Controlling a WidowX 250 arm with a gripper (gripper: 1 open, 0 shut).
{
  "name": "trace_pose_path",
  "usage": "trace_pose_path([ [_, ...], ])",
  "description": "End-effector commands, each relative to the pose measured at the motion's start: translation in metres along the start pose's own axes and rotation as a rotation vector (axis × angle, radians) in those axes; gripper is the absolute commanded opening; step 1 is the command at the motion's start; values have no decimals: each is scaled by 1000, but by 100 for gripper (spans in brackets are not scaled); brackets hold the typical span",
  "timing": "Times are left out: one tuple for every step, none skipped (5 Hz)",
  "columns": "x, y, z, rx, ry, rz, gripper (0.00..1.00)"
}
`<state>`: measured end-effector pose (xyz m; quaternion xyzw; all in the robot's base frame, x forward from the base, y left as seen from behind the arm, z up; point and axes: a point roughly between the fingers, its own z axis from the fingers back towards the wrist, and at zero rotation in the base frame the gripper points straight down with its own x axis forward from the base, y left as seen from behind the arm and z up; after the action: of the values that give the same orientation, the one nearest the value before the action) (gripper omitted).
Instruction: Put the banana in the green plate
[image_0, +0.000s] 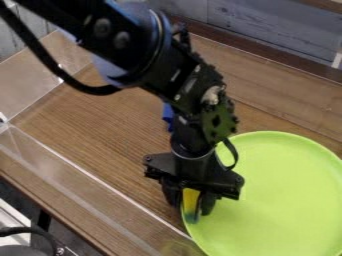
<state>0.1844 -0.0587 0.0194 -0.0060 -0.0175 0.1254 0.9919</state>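
Observation:
The lime-green plate (274, 195) fills the lower right of the camera view. My black gripper (195, 203) points straight down over the plate's left rim. Its fingers are shut on the small yellow banana (195, 205), which stands nearly upright between them with its dark greenish tip low, at or just above the plate's surface. The upper part of the banana is hidden by the fingers.
A blue block (168, 110) peeks out behind the arm on the wooden table (80, 130). Clear plastic walls (47, 165) run along the left and front edges. A grey wall lies at the back.

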Motion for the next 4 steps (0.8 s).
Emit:
trace_pose_path([
  [-9,3,1,20,11,-15,0],
  [-9,0,1,22,10,-33,0],
  [-9,-3,1,24,9,-51,0],
  [-16,-5,6,28,7,-63,0],
])
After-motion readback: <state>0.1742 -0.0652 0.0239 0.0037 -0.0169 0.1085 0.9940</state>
